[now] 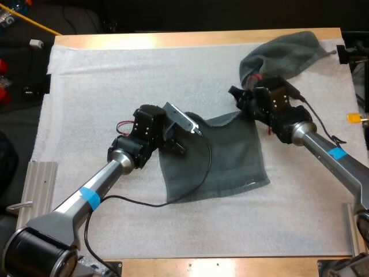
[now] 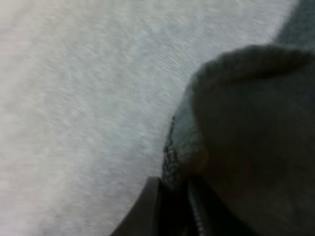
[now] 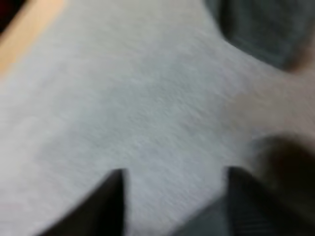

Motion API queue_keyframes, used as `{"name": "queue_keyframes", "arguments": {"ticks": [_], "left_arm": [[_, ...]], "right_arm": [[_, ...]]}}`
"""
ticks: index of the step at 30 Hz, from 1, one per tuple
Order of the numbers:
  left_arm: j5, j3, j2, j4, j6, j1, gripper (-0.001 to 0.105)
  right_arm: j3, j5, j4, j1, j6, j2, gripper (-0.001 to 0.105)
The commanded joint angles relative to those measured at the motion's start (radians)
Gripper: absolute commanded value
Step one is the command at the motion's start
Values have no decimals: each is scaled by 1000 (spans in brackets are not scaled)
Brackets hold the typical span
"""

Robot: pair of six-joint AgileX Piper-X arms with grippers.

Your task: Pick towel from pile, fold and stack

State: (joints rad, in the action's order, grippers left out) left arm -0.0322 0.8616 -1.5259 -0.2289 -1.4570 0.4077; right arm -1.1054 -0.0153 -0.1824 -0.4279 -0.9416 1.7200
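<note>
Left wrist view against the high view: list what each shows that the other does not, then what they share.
Left wrist view alone: the grip up close, with the left jaws shut on the hemmed edge of the flat towel and the stitching between them. High view alone: the crumpled towel at the far right corner of the white mat, the right jaws at the flat towel's far right corner, and the wooden table. Shared: the flat towel, the white mat, and the left jaws at the towel's left edge.
</note>
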Motion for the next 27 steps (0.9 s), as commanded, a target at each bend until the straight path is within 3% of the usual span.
{"name": "queue_keyframes", "arguments": {"ticks": [1,4,6,7,11,16,24,27], "left_arm": [[-46,22,6,25,-2,-1,26],[-69,58,8,8,-2,-1,45],[-89,107,26,-62,-7,-1,64],[-94,119,34,-83,-11,-1,67],[-99,146,104,-158,-32,-1,68],[-99,147,253,-280,-130,-1,67],[-97,147,558,-513,-271,-1,67],[-59,147,670,-568,-315,-1,67]], "right_arm": [[-2,-30,68,6,-4,-8,64],[-6,-72,134,6,-25,-15,64],[-12,-80,140,6,-83,-43,64],[-12,-80,136,6,-108,-54,64],[-12,-64,34,6,-241,-137,64],[-12,-33,-162,6,-380,-259,64],[-12,-26,-381,6,-432,-478,64],[-12,-26,-455,6,-432,-555,64]]}}
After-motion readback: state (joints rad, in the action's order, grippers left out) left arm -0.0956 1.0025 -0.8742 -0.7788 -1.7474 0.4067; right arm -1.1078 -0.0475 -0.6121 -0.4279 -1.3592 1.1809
